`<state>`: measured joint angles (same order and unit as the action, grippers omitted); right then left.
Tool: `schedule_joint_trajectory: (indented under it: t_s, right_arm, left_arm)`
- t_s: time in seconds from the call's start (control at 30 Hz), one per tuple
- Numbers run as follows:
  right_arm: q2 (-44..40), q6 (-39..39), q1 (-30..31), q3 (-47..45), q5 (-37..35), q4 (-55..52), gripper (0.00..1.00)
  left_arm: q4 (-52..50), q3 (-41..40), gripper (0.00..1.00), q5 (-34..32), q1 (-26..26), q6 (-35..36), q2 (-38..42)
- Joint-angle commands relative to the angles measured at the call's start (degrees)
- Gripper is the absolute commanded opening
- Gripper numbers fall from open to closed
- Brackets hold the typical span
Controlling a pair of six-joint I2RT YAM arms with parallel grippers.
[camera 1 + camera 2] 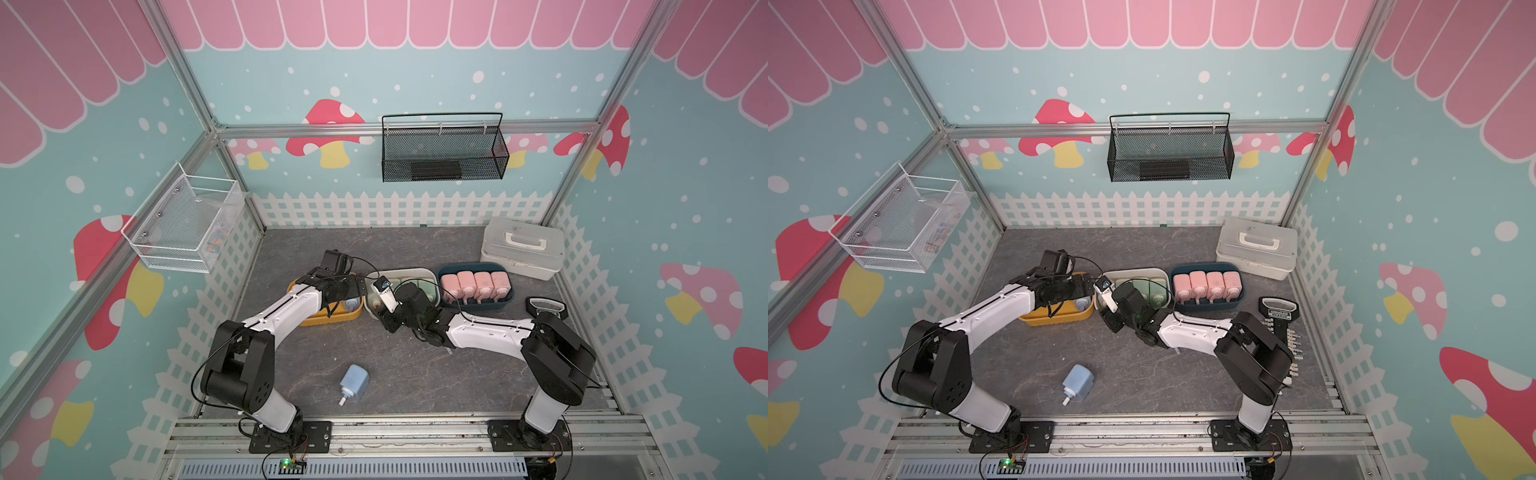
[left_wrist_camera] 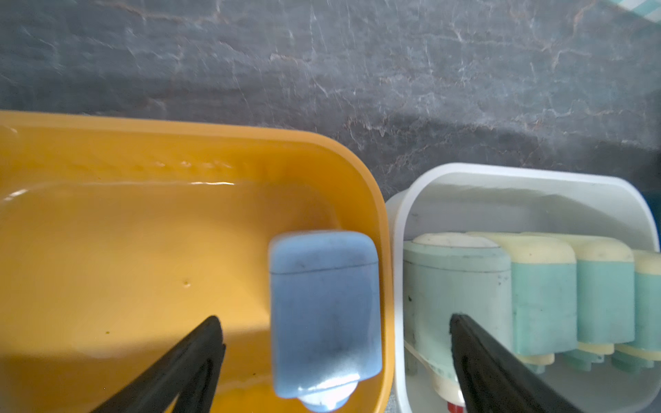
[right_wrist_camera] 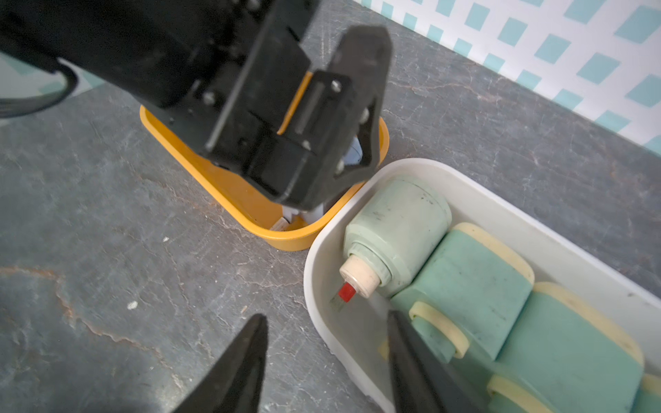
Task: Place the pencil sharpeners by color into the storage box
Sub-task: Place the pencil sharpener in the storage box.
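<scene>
Three storage boxes stand in a row. In the yellow one (image 2: 150,229) lies a blue pencil sharpener (image 2: 323,314), loose between the spread fingers of my open left gripper (image 2: 334,318). The white box (image 3: 322,271) holds several green sharpeners (image 3: 472,286); one (image 3: 397,229) lies at its end with its stub toward my right gripper (image 3: 326,314). That gripper is open and astride the box's rim, holding nothing. The dark blue box (image 1: 509,299) holds several pink sharpeners (image 1: 473,284). Another blue sharpener (image 1: 354,382) lies alone on the grey table near the front.
A white lidded case with a handle (image 1: 523,247) stands at the back right. A black tool (image 1: 544,307) lies by the right arm. A black mesh basket (image 1: 442,153) hangs on the back wall and a white one (image 1: 183,220) on the left wall.
</scene>
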<state>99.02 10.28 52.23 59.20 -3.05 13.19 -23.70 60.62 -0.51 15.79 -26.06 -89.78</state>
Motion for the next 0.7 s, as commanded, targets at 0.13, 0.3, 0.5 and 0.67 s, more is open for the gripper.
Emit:
schedule_joint_trajectory:
  t_s: [0.13,0.3,0.5,0.67]
  right_arm:
    - [-3.3,-0.9,0.2,-1.8,-1.5,-0.1,0.99]
    - [-4.0,-2.0,0.2,-2.4,-2.0,-1.0,0.99]
    - [-5.1,-3.3,0.2,-2.6,-1.1,-2.5,0.99]
    - [-6.0,-5.2,0.2,-3.5,0.6,-2.8,0.99]
  left_arm:
    - [0.3,2.8,0.99,-1.1,-4.8,3.3,-2.1]
    - [0.8,6.1,0.99,0.2,-6.4,5.0,-6.2]
    - [0.9,10.1,0.99,0.6,-6.5,5.7,-11.7]
    - [1.2,12.6,0.99,1.7,-6.4,5.7,-15.4]
